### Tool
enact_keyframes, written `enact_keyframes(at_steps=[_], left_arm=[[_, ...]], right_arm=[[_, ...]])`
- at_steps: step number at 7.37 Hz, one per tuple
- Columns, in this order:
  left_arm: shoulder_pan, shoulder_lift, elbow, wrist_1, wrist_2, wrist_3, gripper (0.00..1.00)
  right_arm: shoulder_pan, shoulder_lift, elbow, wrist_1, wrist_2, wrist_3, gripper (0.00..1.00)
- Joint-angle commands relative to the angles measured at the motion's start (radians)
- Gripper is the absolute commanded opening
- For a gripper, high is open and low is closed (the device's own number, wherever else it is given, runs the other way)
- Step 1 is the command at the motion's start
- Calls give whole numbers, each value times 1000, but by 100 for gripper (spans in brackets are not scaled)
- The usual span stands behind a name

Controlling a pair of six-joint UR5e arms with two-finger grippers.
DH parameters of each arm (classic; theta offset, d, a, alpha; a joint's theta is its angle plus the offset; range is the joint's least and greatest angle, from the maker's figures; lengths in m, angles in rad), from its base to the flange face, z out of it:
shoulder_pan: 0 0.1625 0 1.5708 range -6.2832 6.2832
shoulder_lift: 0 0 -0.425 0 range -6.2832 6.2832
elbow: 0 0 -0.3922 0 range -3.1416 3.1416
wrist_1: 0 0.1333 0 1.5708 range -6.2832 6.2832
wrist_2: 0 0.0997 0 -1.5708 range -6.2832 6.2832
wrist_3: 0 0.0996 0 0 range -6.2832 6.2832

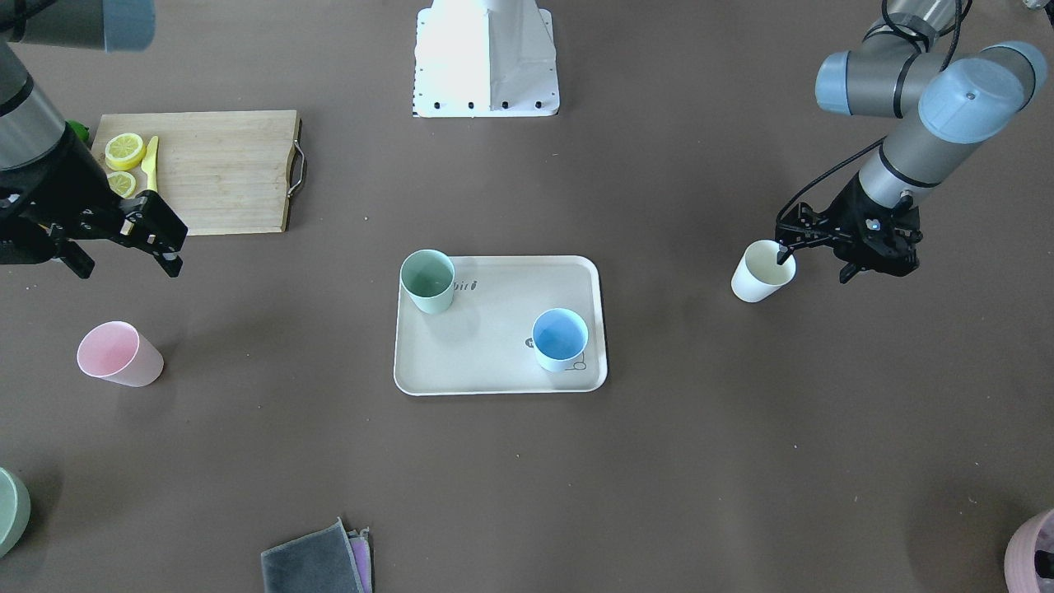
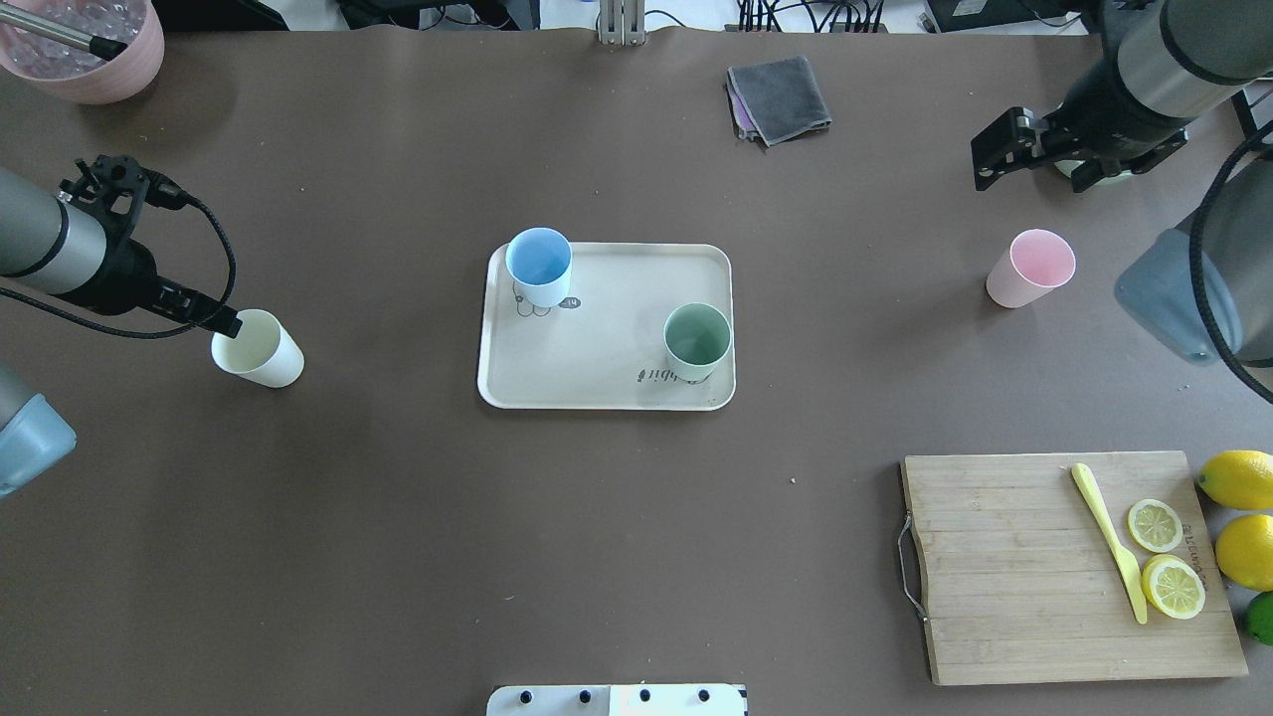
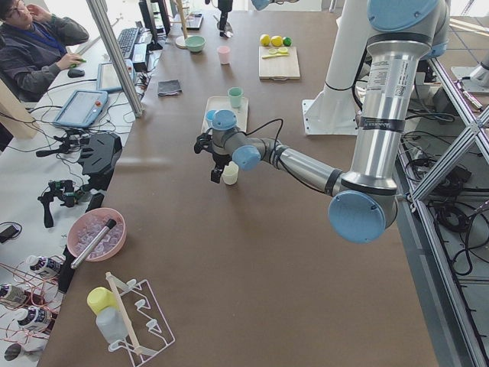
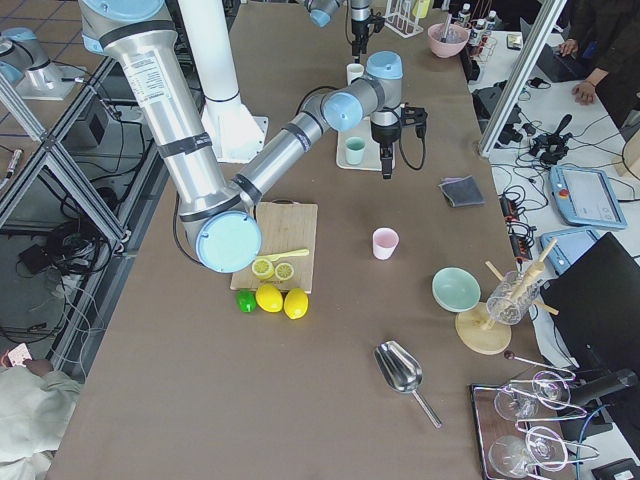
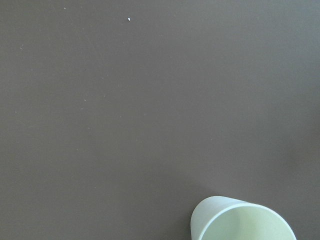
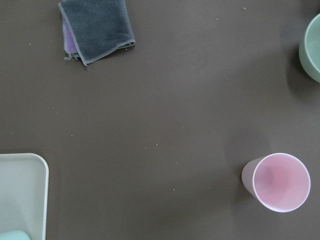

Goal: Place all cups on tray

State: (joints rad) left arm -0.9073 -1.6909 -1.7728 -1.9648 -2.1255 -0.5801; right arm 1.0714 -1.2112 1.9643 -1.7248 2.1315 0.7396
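A wooden cutting board (image 2: 1004, 567) nearest the robot bears lemon slices (image 2: 1156, 525); midway on the counter (image 2: 398, 517), the tray (image 2: 607, 368) holds the blue cup (image 2: 539, 261) and green cup (image 2: 697, 336); the white cup (image 2: 261, 350) stands off it, the left gripper (image 1: 813, 263) spread open at its rim; farther, the pink cup (image 2: 1034, 267), also off the tray, the right gripper (image 1: 123, 263) released beyond it.

The green cup (image 1: 427, 280) hides part of the print on the tray (image 1: 494, 366).
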Motion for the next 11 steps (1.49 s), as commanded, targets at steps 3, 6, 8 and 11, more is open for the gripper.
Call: enact_keyframes(at_steps=[3,6,8,11], left_arm=[[57,-9,49,-22,39,2,7],[61,-74,35,-6,29,-3,0],[59,-189,30,103,30,-27,0],[169,-349,41,122,41,-309,0]], right_arm=[[91,-69,-19,1,47,-196,100],[113,-80,-19,2,53,-224,100],[143,-116,-27,2,59,-302,100],[151,-123,-70,7,62,-330,100]])
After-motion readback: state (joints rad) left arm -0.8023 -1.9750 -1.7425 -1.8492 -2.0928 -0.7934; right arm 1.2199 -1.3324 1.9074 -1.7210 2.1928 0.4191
